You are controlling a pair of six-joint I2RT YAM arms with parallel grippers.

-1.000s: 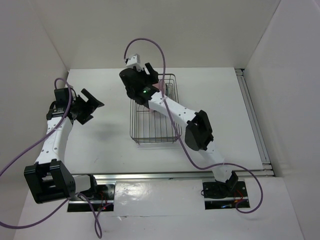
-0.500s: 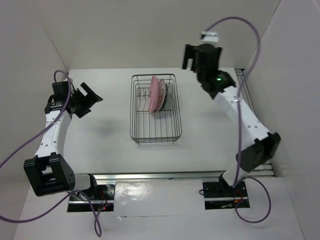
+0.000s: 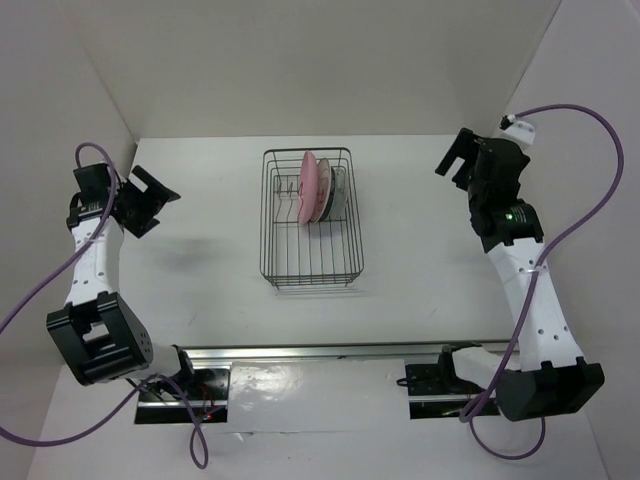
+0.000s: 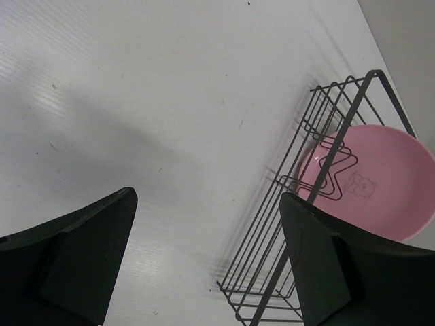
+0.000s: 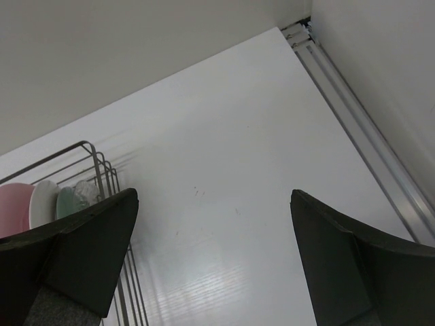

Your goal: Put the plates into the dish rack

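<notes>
Standing upright in the dish rack, the plates look loaded, and both robot hands are open and empty.

The rack sits mid-desk. The pink plate stands on edge among the prongs at the rack's far end. On its right the white plate, the teal plate and the clear glass plate show only as thin slivers. The left hand hangs well to the left of the rack and the right hand well to its right, both with jaws spread wide and gripping nothing. No plate is visible on the desk around the rack, so nothing seems left to load. Whether each plate has its own slot cannot be made out, and the white plate's face is hidden.
</notes>
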